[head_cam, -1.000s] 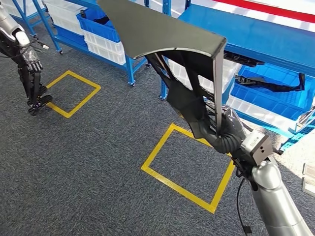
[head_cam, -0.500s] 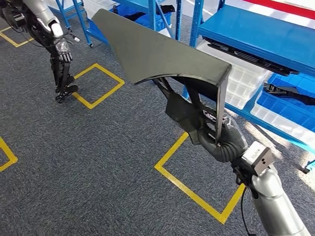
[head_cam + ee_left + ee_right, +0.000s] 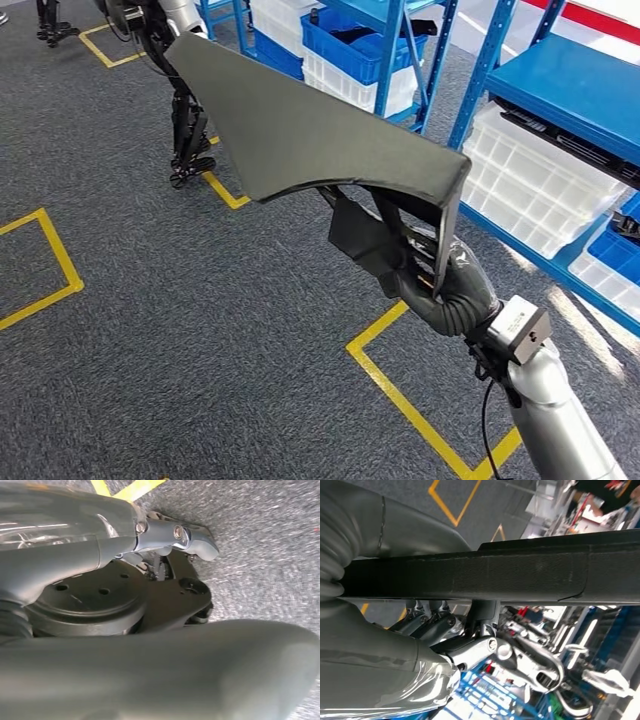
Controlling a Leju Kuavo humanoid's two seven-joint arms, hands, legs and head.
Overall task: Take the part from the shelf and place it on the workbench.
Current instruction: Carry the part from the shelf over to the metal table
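The part [image 3: 302,130] is a large, dark grey, wing-shaped panel with a black bracket underneath. My right hand [image 3: 453,285] grips it by the near end and holds it out in front of me, flat side up, above the carpet. In the right wrist view the panel's edge [image 3: 490,575] runs across the picture, and the fingers [image 3: 444,630] of that hand curl behind it. My left hand [image 3: 170,535] hangs over the floor and holds nothing, with a finger and the thumb stretched apart.
Blue shelf racks [image 3: 483,70] with white bins [image 3: 528,190] and a blue bin [image 3: 362,50] stand at the right and back. Another robot's legs [image 3: 185,130] stand at the back left. Yellow tape squares [image 3: 407,400] mark the grey carpet.
The whole picture has shifted: my view has swung left, so shelves and floor marks slide right. The part stays in my right hand, held the same way.
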